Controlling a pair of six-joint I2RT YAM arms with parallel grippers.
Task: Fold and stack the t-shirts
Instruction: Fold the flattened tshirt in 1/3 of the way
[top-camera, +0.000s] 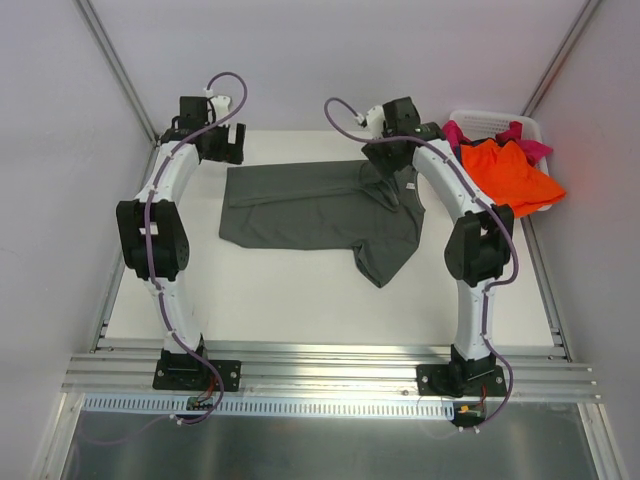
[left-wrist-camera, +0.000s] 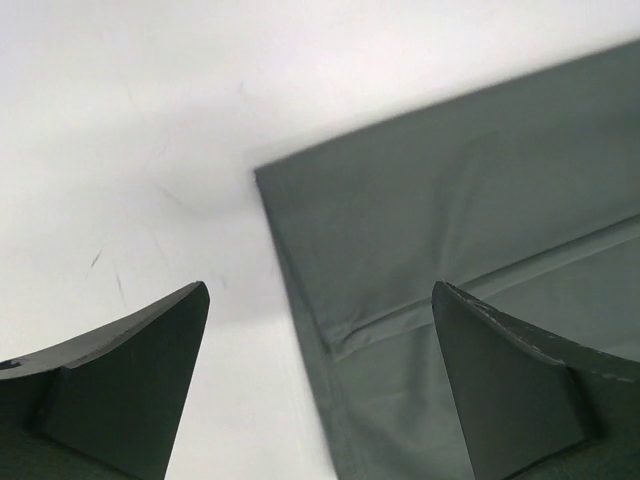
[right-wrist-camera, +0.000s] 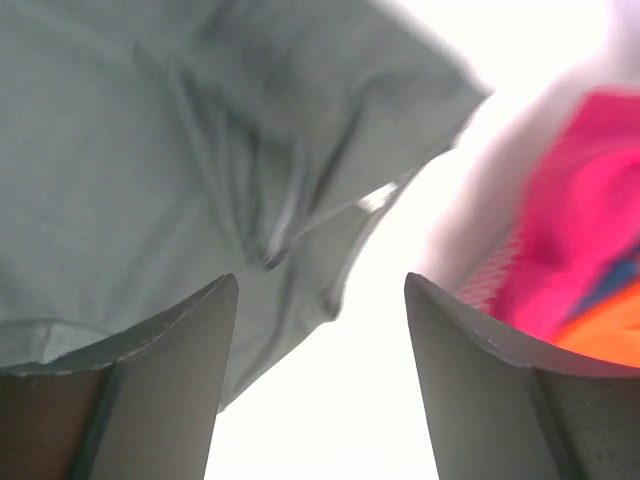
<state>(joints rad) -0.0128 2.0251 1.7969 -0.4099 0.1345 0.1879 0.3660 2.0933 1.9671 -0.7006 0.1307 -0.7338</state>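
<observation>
- L fingers (left-wrist-camera: 140, 385) apart, empty; grey shirt (top-camera: 310, 205) corner flat on bench (top-camera: 300, 300) just ahead, nearer rt finger.
- R fingers (right-wrist-camera: 165, 375) apart, empty; bunched edge of same shirt ahead-left of them.
- To rt of R fingers: pink shirt (top-camera: 530, 148), orange shirt (top-camera: 510, 172), draped on basket (top-camera: 482, 116).

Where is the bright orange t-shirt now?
The orange t-shirt hangs over the white plastic laundry basket at the top view's far right, beside a magenta-pink shirt.

Fingers (right-wrist-camera: 185, 350) apart by crumpled grey-olive t-shirt (right-wrist-camera: 130, 150).
Pink cloth (right-wrist-camera: 580, 220), orange cloth (right-wrist-camera: 615, 345) blurred at rt; white counter (right-wrist-camera: 320, 400) btwn.
</observation>
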